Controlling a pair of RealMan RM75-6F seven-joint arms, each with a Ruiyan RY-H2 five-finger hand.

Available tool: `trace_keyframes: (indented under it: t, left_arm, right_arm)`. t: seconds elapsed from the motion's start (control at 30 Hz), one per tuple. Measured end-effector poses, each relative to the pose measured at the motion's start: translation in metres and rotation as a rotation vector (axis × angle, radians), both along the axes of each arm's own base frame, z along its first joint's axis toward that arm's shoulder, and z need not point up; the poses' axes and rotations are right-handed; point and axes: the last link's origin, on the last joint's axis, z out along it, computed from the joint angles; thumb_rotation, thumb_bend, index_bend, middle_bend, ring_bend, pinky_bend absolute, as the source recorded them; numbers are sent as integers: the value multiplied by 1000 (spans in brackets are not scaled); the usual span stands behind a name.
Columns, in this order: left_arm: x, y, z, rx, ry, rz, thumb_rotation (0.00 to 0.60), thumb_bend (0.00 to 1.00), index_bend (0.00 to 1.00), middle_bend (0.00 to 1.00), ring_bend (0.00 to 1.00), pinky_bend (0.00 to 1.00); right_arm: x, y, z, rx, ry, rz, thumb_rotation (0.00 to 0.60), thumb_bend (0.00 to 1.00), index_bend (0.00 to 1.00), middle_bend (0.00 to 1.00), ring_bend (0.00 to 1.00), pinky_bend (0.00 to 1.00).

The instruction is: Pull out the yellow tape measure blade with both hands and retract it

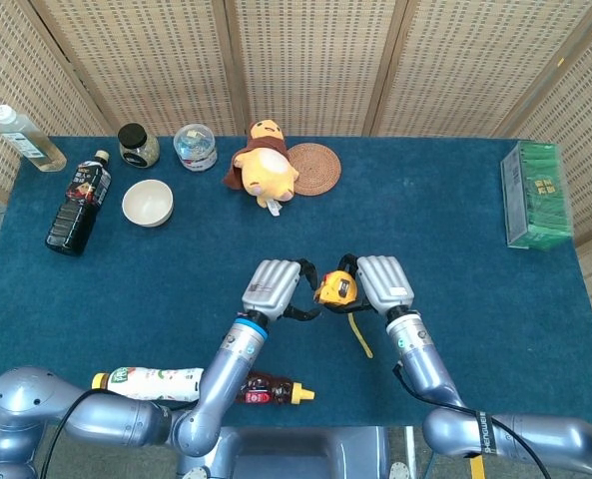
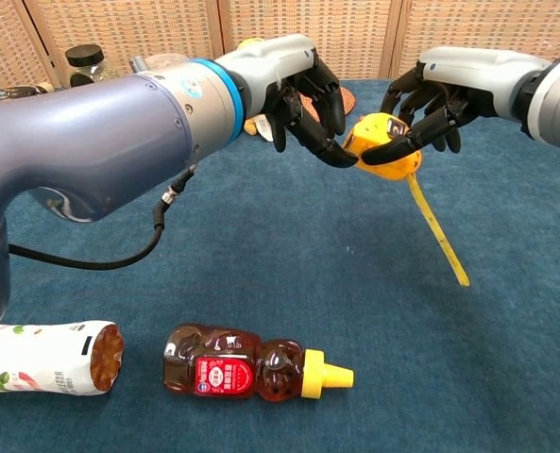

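Note:
The yellow tape measure (image 1: 335, 290) (image 2: 383, 156) hangs above the blue table, gripped by my right hand (image 1: 380, 284) (image 2: 445, 85) from the right side. A short length of yellow blade (image 2: 437, 231) (image 1: 360, 336) is out of the case and slopes down to the right, its tip free in the air. My left hand (image 1: 276, 289) (image 2: 298, 90) is just left of the case with its fingers curled and apart. Its lowest fingertip reaches the case's left edge, and it holds nothing.
A honey bear bottle (image 2: 251, 375) and a white bottle (image 2: 43, 357) lie at the table's near edge. A plush toy (image 1: 264, 165), coaster (image 1: 313, 168), bowl (image 1: 147, 203), dark bottle (image 1: 78, 203) and jars stand at the back. A green box (image 1: 535, 195) sits far right.

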Motion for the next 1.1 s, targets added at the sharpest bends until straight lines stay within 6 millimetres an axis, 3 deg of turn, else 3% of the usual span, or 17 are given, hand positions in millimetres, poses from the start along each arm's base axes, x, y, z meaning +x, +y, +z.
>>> trace_keyframes:
  t: [0.77, 1.1]
  left_arm:
    - [5, -4, -3, 46, 6, 15, 536, 207, 497, 452, 455, 522]
    - [6, -5, -3, 54, 3, 21, 539, 275, 498, 455, 458, 522]
  right_arm:
    - [5, 1, -1, 8, -22, 21, 378, 243, 550, 584, 673, 619]
    - [4, 1, 1, 2, -34, 25, 381, 243, 551, 586, 675, 622]
